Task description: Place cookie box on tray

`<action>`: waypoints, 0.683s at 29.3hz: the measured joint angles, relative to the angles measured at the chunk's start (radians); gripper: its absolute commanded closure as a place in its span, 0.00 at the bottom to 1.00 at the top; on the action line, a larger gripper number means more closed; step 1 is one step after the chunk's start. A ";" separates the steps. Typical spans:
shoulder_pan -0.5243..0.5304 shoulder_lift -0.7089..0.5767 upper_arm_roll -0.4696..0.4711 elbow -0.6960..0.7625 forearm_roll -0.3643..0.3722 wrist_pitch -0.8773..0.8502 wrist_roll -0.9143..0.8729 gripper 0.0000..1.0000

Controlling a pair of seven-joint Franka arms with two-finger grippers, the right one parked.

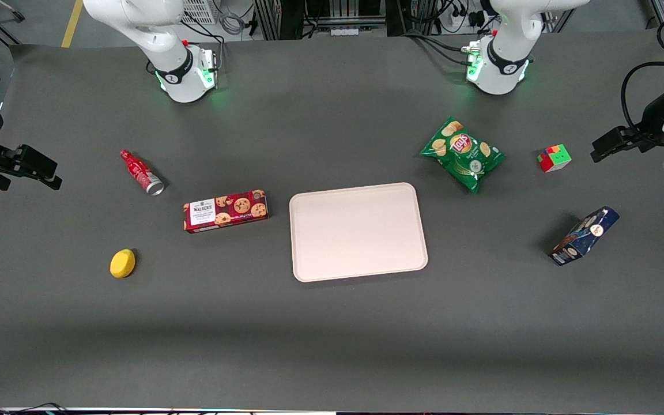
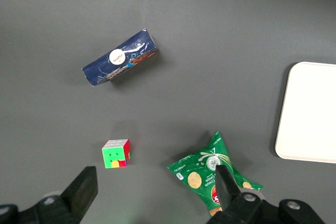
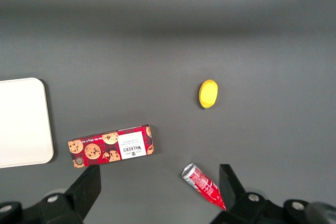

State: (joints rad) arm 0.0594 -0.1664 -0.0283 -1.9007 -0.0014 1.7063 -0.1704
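front view, surface: a dark grey table (image 1: 332, 323) with cables and equipment racks along its farthest edge.
front view, cookie box: the navy cookie box (image 1: 584, 235) lies tilted toward the working arm's end, well apart from the tray (image 1: 358, 231), which sits mid-table.
front view, others: chip bag (image 1: 463, 153) and colour cube (image 1: 554, 158) lie farther from the camera than the box; red box (image 1: 225, 210), red can (image 1: 142, 172) and yellow object (image 1: 122, 263) lie toward the parked arm's end.
front view, arm: the gripper (image 1: 611, 143) hangs at the working arm's end, above the table near the cube.
left wrist view, cookie box: white round logo up, lying flat and alone (image 2: 120, 58).
left wrist view, gripper: fingers (image 2: 84, 192) spread wide, holding nothing, above the cube (image 2: 116, 153) and chip bag (image 2: 212, 169).
right wrist view: tray rim (image 3: 46, 124), red box, can, yellow object.
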 measured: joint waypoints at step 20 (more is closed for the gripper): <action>0.000 0.000 0.001 0.017 0.000 -0.002 0.021 0.00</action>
State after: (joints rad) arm 0.0596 -0.1667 -0.0275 -1.8835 -0.0014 1.7046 -0.1498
